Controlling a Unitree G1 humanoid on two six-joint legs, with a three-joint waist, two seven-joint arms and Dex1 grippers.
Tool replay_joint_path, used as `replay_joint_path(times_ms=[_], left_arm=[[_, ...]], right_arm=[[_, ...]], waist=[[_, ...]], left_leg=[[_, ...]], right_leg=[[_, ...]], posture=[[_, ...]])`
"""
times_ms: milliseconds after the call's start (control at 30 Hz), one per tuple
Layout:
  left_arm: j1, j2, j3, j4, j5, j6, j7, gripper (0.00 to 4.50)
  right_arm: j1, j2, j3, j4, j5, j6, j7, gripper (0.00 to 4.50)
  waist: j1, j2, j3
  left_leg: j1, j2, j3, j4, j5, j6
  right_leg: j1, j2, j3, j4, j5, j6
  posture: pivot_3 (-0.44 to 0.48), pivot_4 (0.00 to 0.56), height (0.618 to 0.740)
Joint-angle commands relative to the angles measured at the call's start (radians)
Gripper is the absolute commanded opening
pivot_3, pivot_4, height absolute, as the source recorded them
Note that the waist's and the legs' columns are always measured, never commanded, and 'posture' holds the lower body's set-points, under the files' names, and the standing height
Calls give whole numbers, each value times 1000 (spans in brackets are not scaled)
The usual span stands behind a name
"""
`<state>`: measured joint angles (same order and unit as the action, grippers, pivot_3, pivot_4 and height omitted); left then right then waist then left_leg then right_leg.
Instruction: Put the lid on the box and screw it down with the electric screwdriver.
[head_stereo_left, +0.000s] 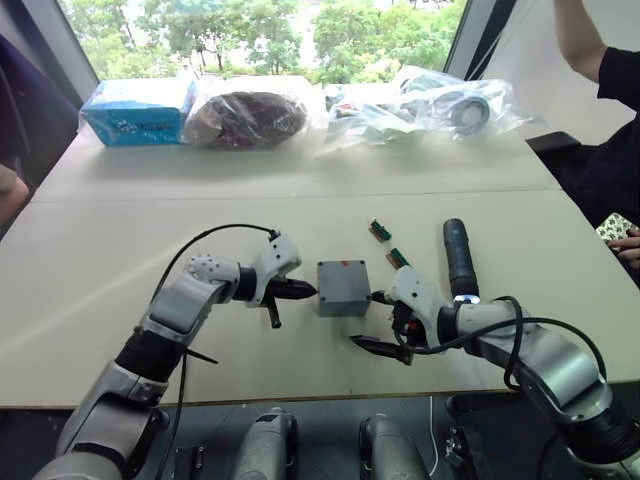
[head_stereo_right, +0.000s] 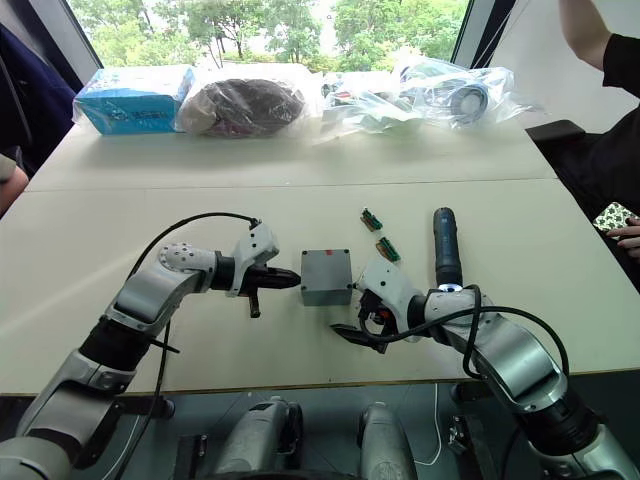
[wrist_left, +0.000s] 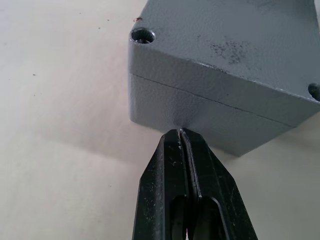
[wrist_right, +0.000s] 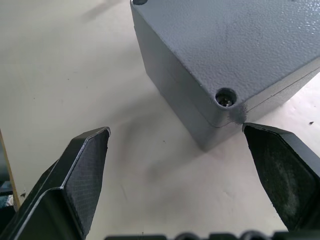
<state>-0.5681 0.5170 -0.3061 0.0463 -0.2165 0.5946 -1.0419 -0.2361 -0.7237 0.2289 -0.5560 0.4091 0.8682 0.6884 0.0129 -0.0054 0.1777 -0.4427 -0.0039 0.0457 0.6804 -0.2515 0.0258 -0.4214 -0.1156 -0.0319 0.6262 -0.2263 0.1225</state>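
— What sits ahead of the left gripper (wrist_left: 181, 134)?

— The box (wrist_left: 210, 120), with the lid (wrist_left: 225, 55) already on it — a thin seam runs between them along the side wall.

— And the fingers (wrist_left: 165, 185)?

— Pressed together, tips right at the box's lower wall, just under the seam. I can't tell if they touch it.

— Anything on the lid?

— A screw hole (wrist_left: 143, 35) at the near corner, another at the far edge. The box rests on a pale table (wrist_left: 60, 125).

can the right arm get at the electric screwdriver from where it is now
Probably yes: the electric screwdriver lies free on the table just beyond the open right gripper, with nothing on it or between them.
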Motion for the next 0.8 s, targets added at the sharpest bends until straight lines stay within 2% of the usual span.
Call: replay_joint_path(times_ms=[33,200,367,533,800], left_arm=[[-35,-13,5,-1,2,-36,-10,0],[-32,-2,11,-8,-3,-34,-26,0],[-51,39,74,-4,-66,14,-83,0],[-89,69,110,-7,-108,42,-121,0],[-160,64,133,-59,-143,72,-105,0]], right_arm=[[-6,14,-25,-43,7,-8,-10,4411],[-3,4,-47,-43,7,-10,-15,4411],[-10,-53,-243,-47,127,20,56,4411],[-83,-25,-414,82,246,45,64,4411],[-296,118,-247,551,1,-255,25,4411]], waist=[[1,0,0],[0,0,0],[1,0,0],[-1,0,0],[-5,0,0]], left_leg=[[0,0,0,0,0,0],[0,0,0,0,0,0],[0,0,0,1,0,0],[0,0,0,1,0,0],[0,-1,1,1,0,0]], right_leg=[[0,0,0,0,0,0],[0,0,0,1,0,0],[0,0,0,1,0,0],[0,0,0,1,0,0],[-1,0,0,2,0,0]], posture=[[0,150,740],[0,150,740],[0,150,740],[0,150,740],[0,150,740]])
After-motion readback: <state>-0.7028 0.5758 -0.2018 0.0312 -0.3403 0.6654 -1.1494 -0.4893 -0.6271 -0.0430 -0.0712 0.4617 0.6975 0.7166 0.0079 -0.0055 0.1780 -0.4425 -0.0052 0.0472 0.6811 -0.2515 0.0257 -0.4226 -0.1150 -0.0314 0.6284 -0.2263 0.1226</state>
